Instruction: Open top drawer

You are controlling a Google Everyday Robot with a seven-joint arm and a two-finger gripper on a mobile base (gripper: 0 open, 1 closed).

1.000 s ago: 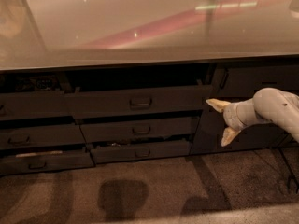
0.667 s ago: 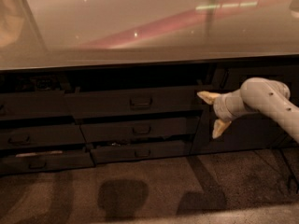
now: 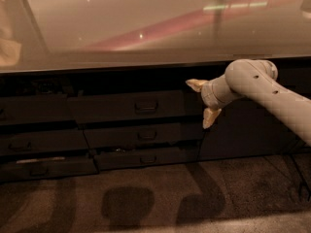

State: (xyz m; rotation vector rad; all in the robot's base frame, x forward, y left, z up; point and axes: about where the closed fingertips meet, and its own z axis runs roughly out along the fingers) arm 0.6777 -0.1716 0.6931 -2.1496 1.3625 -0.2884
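You have the top drawer [image 3: 112,109] in the middle of the view: a wide dark front with a small rectangular pull handle [image 3: 146,106] at its centre. A dark gap runs along its upper edge, and I cannot tell how far out the drawer stands.

The gripper [image 3: 197,105] sits just off the drawer's right end, level with the front and well to the right of the handle. Its two pale fingers are spread wide with nothing between them: one finger [image 3: 196,85] points up and left above the drawer's top corner, the other [image 3: 210,118] hangs down past its lower edge. I cannot tell whether either finger touches the front. The arm [image 3: 272,92] runs away to the right of the drawer and out at the frame's edge.

Directly below the top drawer are two shallower fronts, a middle drawer [image 3: 146,136] and a bottom drawer [image 3: 146,158], each with a similar handle. To its left is another stack of drawers [image 3: 34,142]. To its right, behind the arm, is a dark cabinet door [image 3: 243,135]. Above it lies the glossy countertop [image 3: 146,28], and below everything is the floor [image 3: 146,203], which carries dark shadows.
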